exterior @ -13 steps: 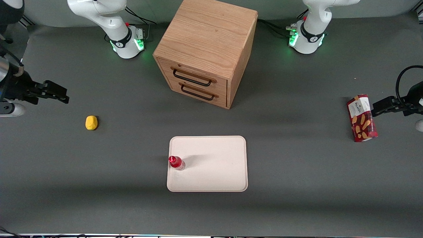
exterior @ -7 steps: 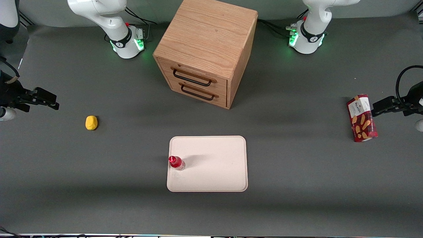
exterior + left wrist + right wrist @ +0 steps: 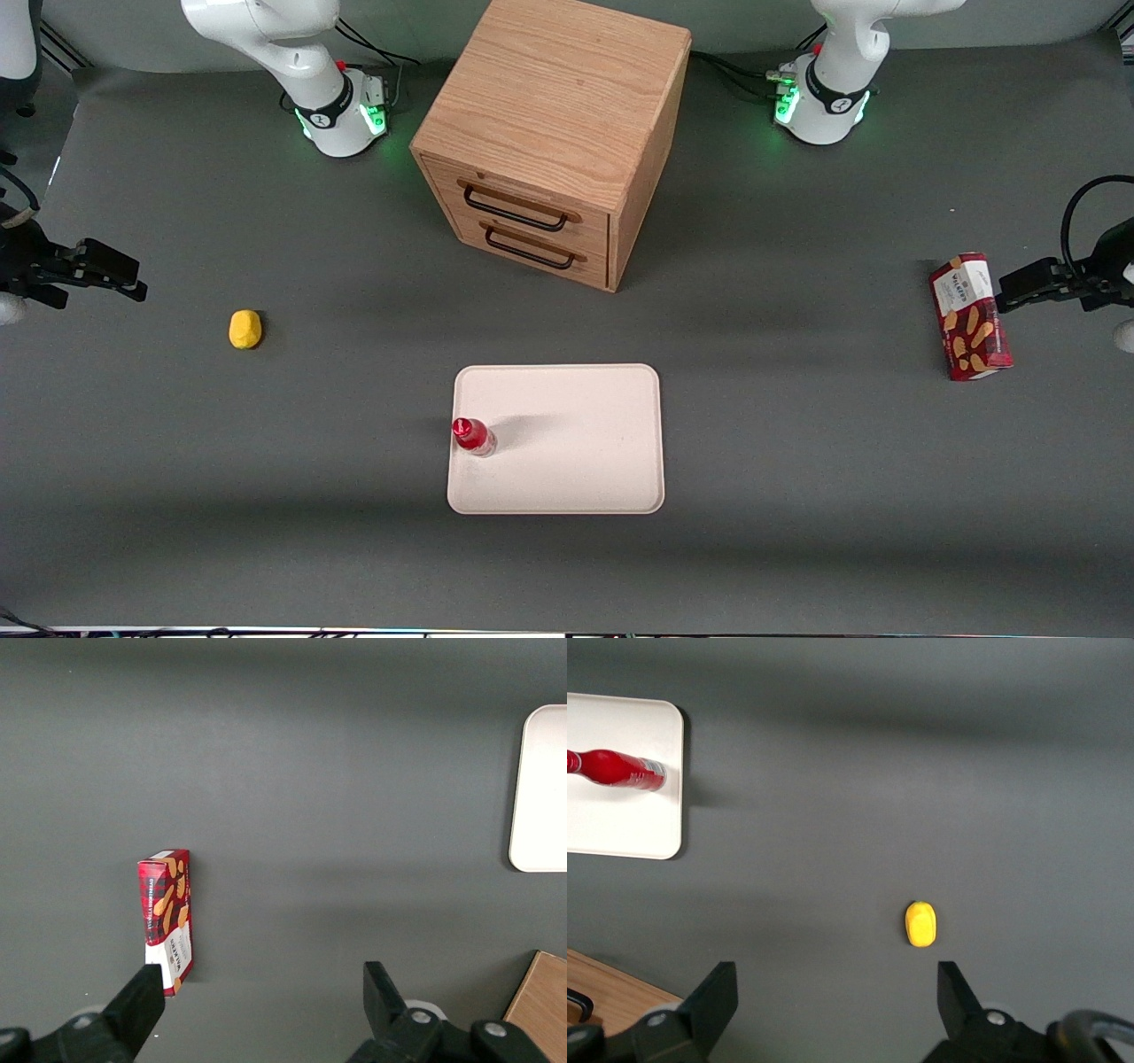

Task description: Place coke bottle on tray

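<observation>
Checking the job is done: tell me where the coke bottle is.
The coke bottle stands upright on the tray, at its edge toward the open gripper.

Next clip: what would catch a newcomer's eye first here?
Probably the big two-drawer oak cabinet mid-table. Next, the small red coke bottle standing upright on the pale cream rectangular tray, at the tray's edge nearest the working arm. The open pincer hangs high up, nearer the camera than the yellow lump.

You're looking at a dark grey matte table (image 3: 797, 496) lit from above, with broad soft shadows across it. A two-drawer oak cabinet (image 3: 554, 133) with black handles stands mid-table, farther from the front camera, a pale wall above
</observation>
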